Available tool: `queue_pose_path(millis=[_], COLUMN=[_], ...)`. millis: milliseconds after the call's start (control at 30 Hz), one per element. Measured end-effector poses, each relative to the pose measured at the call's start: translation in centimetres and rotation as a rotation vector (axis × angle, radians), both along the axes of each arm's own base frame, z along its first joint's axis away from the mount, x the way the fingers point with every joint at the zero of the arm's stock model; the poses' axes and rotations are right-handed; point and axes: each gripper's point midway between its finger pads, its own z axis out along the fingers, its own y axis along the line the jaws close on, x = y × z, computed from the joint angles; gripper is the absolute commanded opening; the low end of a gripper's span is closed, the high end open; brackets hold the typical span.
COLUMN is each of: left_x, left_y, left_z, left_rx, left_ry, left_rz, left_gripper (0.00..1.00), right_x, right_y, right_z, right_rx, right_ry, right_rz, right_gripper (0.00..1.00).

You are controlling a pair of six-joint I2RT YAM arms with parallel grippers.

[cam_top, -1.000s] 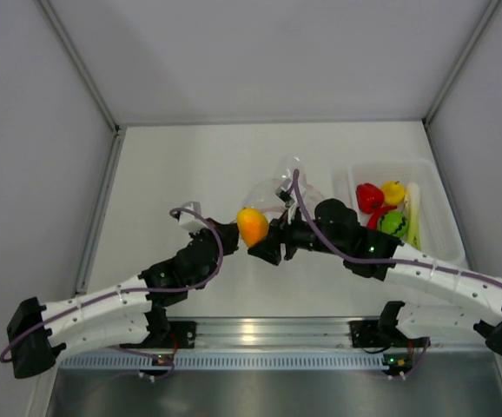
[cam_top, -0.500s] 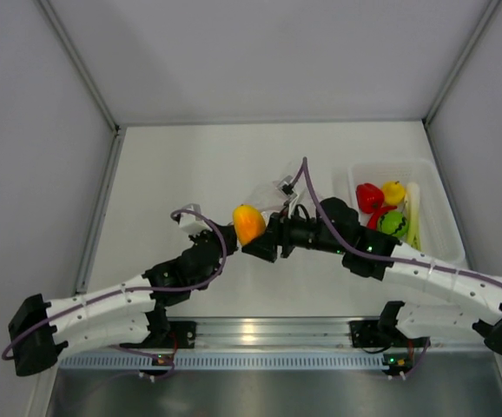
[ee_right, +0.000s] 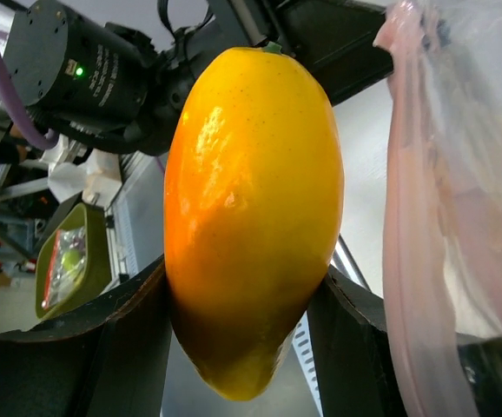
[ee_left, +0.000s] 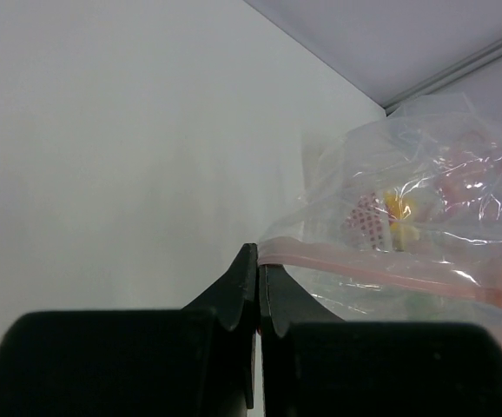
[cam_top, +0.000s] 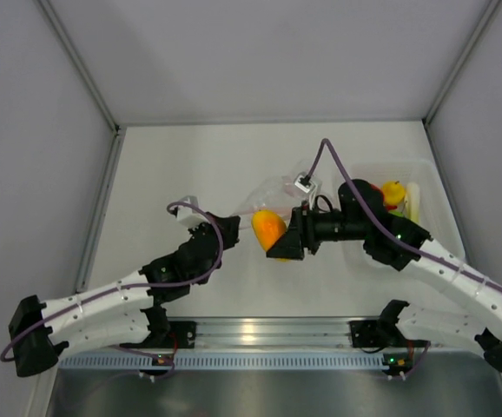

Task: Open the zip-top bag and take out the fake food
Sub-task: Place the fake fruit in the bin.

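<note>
The fake mango [ee_right: 251, 217] has been drawn rightward, clear of the zip-top bag [ee_left: 425, 217], and is clamped in the right gripper [cam_top: 279, 241], presumably to be set down. The bag's zip corner is pinched by the closed left gripper [ee_left: 258, 261], so that it is anchored.

fake food [ee_right: 251, 217]: glossy smooth plastic, orange-yellow, hard highlights. zip-top bag [ee_left: 425, 217]: thin clear film, crinkly, shiny. zip strip [ee_left: 390, 273]: pink, looks matt. desk [ee_left: 103, 156]: smooth matt white. left fingers [ee_left: 244, 287]: matt black, probably plastic.
</note>
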Motion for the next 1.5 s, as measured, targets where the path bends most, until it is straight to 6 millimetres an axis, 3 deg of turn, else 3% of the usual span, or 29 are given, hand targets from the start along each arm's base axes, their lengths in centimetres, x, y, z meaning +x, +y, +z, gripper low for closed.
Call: queue_pose_path(millis=[200, 400, 600, 867, 933, 1133, 1200, 1333, 1500], left_x=[0.3, 0.1, 0.2, 0.5, 0.3, -0.7, -1.1, -1.7, -2.0], left_y=[1.0, 1.9, 2.5, 1.9, 1.6, 1.8, 2.1, 1.9, 0.8], left_z=[-0.5, -0.1, 0.3, -0.6, -0.3, 0.7, 0.9, 1.7, 2.4], left_rx=[0.062, 0.106, 0.127, 0.16, 0.141, 0.049, 0.018, -0.052, -0.093], left_ry=[0.0, -0.019, -0.039, -0.021, -0.028, -0.066, -0.075, -0.103, -0.125], left_rz=[0.011, 0.008, 0.027, 0.018, 0.0, -0.045, -0.051, -0.084, -0.132], left_gripper=[0.0, 0.0, 0.0, 0.0, 0.0, 0.0, 0.0, 0.0, 0.0], right_x=[-1.6, -5.8, -8.4, -13.7, -13.1, -6.6, -5.2, -4.6, -6.4], right_y=[1.6, 4.2, 4.2, 5.1, 5.3, 4.5, 4.1, 3.6, 4.2], right_z=[-1.0, -3.5, -7.5, -8.4, -8.5, -7.0, -6.7, -6.8, -7.6], right_rx=[-0.009, -0.045, -0.091, -0.14, -0.154, -0.123, -0.114, -0.103, -0.088], right_ry=[0.008, 0.008, 0.041, -0.035, -0.053, -0.096, -0.12, -0.133, -0.115], right_rz=[0.132, 0.297, 0.369, 0.548, 0.517, 0.319, 0.294, 0.319, 0.452], right_gripper=[0.0, 0.0, 0.0, 0.0, 0.0, 0.0, 0.0, 0.0, 0.0])
